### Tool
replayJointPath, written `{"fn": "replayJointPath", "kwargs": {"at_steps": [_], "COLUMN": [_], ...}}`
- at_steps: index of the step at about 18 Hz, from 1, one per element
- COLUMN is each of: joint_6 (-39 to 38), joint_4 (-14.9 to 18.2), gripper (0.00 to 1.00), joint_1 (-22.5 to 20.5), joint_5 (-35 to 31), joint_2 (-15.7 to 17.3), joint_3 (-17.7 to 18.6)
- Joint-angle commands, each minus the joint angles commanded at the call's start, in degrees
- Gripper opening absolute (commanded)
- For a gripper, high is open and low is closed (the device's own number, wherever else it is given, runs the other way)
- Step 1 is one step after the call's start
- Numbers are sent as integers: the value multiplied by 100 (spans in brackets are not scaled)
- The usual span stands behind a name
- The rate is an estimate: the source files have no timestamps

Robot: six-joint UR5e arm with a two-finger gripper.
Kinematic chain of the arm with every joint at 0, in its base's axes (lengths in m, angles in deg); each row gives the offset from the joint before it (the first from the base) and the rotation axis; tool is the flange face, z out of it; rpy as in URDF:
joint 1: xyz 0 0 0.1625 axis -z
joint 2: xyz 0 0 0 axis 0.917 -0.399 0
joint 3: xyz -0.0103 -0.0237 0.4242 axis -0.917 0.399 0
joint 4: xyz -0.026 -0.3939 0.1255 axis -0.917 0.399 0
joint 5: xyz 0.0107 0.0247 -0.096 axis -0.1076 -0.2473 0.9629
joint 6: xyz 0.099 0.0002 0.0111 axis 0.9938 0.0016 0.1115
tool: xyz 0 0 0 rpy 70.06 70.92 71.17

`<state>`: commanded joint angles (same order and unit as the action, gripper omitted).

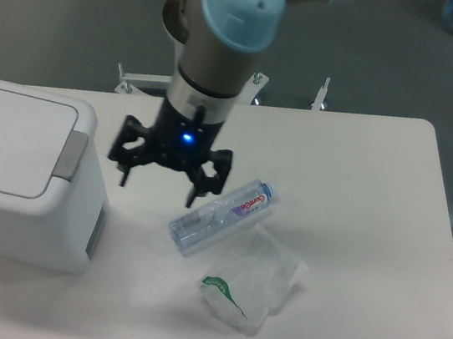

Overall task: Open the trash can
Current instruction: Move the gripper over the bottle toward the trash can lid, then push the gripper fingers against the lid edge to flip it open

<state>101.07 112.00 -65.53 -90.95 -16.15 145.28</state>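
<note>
On the table (378, 174): one trash can (19, 174), one bottle (221, 216), one bag (252, 287), end effector (161, 187) spread apart.

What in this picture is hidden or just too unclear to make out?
- Trash can: its left side is cut off by the picture's edge, and its base and inside are unseen under the closed lid.
- Bottle: the label text is too small to read.
- Clear bag: contents cannot be told.
- Tool: open, empty; fingertips dark, fine shape unclear.

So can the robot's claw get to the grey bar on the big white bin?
Probably yes. The gripper hangs open just right of the trash can, and nothing sits between it and the grey push-bar. The bottle lies off to the other side.
</note>
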Motion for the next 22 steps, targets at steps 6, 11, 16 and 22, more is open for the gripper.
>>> {"fn": "replayJointPath", "kwargs": {"at_steps": [6, 11, 16, 22], "joint_6": [-1, -18, -18, -18], "joint_4": [-26, -53, -53, -53], "gripper": [100, 100, 100, 100], "joint_1": [53, 123, 272, 282], "joint_5": [-9, 9, 18, 0], "joint_2": [307, 308, 290, 255], "joint_3": [465, 536, 536, 615]}}
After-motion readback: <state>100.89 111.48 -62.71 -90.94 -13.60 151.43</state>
